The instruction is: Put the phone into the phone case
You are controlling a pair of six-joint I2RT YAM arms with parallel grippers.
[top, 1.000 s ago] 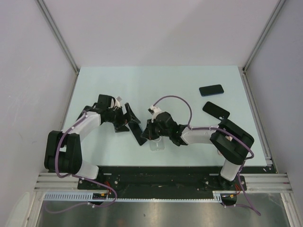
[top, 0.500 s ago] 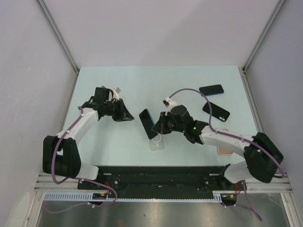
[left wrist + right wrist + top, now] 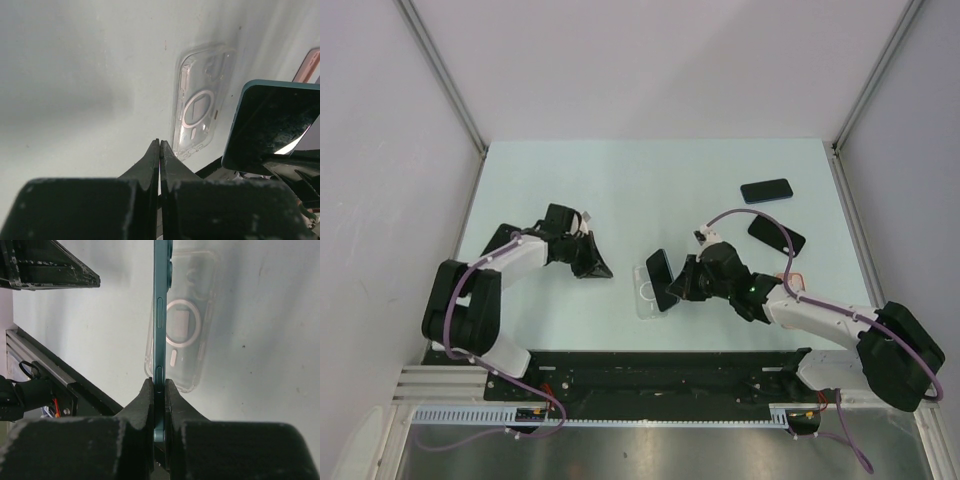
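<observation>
the right gripper [image 3: 159, 390] pinches the phone [image 3: 161, 315] by its lower end, both fingers pressed flat against its two faces. from that wrist the phone shows edge-on: a thin teal rim with side buttons, standing up out of the grip. from above it is a dark slab [image 3: 660, 277] tilted on its edge near the middle of the pale table [image 3: 620, 180], toward the near side. it overlaps the right part of the clear phone case [image 3: 645, 292].

the case lies flat on the table, open side up as far as i can judge, with a ring and a small square showing through its back. i cannot tell whether the phone's lower edge touches the case or hangs just over it.

the left gripper [image 3: 601, 268] sits a little to the left of the case, low over the table. its fingers are pressed together tip to tip with nothing between them. its wrist camera looks past them at the case [image 3: 200, 107] and at the phone's dark glossy screen [image 3: 270, 125].

further back on the right lie a black phone [image 3: 766, 190] and a second dark slab [image 3: 777, 234], well apart from the grip. the corner of something pink [image 3: 312, 65] shows beyond the held phone.
</observation>
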